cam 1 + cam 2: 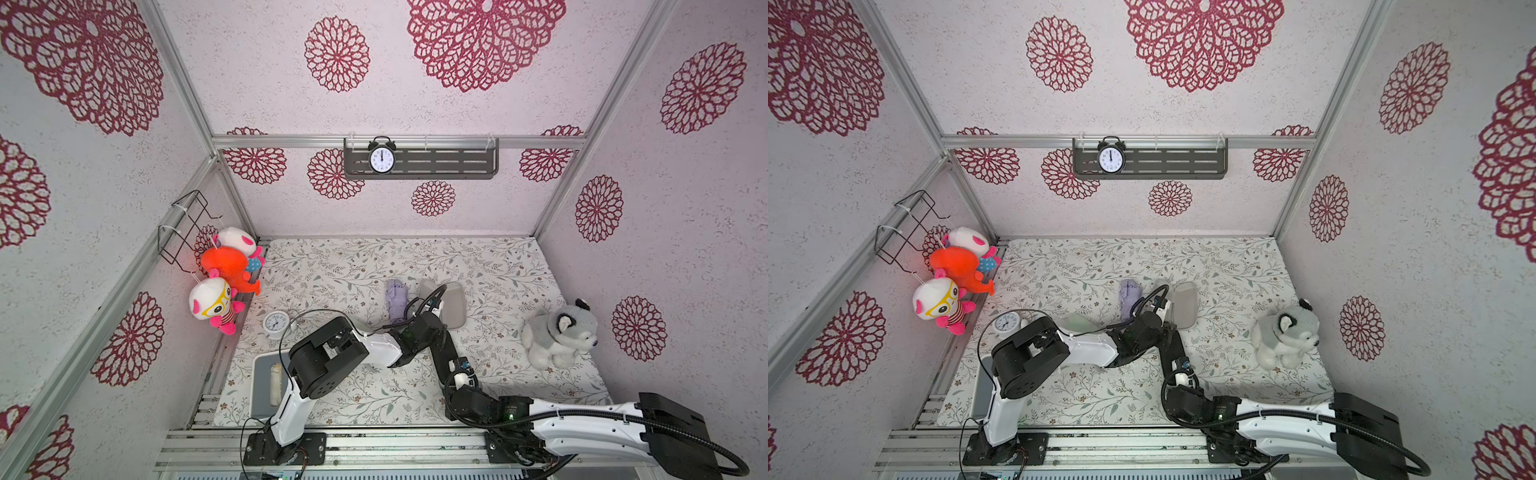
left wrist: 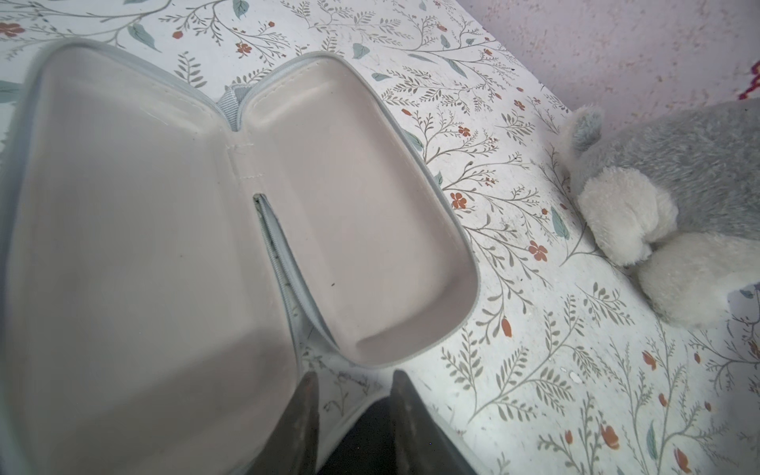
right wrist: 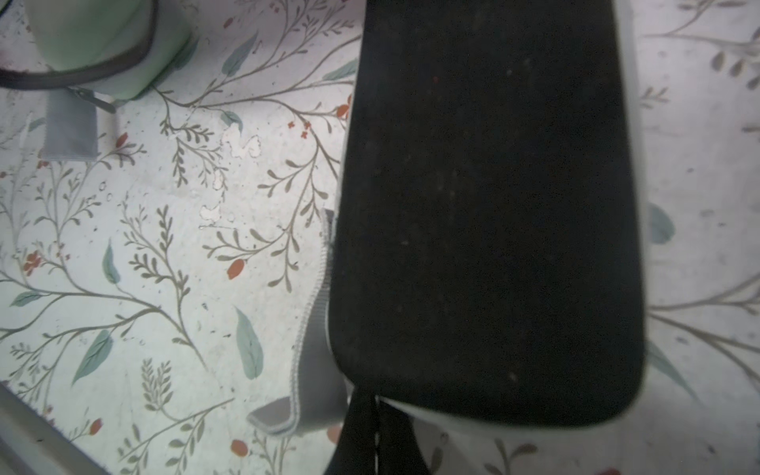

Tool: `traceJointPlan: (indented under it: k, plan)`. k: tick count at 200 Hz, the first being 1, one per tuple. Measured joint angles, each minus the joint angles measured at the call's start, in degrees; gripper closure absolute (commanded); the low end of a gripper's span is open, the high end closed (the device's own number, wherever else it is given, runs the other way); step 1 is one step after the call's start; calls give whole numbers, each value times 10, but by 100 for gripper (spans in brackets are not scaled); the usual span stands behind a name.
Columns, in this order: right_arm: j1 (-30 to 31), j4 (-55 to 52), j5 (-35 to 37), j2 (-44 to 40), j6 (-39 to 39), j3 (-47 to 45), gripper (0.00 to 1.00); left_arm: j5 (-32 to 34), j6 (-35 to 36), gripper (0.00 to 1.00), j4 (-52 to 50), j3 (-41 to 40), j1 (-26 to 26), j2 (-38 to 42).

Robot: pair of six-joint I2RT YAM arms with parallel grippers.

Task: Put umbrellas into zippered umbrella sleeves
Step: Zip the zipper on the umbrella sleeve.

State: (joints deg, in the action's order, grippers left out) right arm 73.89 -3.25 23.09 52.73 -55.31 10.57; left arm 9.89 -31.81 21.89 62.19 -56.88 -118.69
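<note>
A lilac umbrella (image 1: 397, 301) (image 1: 1129, 297) lies mid-table. Right beside it a sleeve (image 1: 455, 307) (image 2: 362, 205) lies spread open, pale lining up, both halves bare; its shell colour is hidden. The black sleeve (image 3: 485, 205) (image 2: 370, 440) lies shell up beneath both wrists, partly hidden in both top views. My right gripper (image 3: 376, 401) is shut on the rim at its near end. My left gripper (image 2: 353, 376) has its fingers a little apart astride that sleeve's rounded end; whether they press on it does not show. A mint green sleeve (image 3: 94, 41) (image 1: 1077, 323) lies zipped to the left.
A grey husky plush (image 1: 559, 336) (image 2: 658, 185) sits at the right. A white clock (image 1: 276, 324) stands near the left wall, with a grey tray (image 1: 262, 374) at the front left. Plush toys (image 1: 226, 270) hang on the left wall.
</note>
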Motion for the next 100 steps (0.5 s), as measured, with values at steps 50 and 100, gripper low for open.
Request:
traceJointPlan:
  k: [50, 100]
  plan:
    - [-21, -4, -38, -3, 16, 0, 100, 18, -24, 70, 2, -64, -10, 53]
    - [-43, -13, -62, 32, 65, 24, 100, 42, -64, 70, -60, -159, -46, 144]
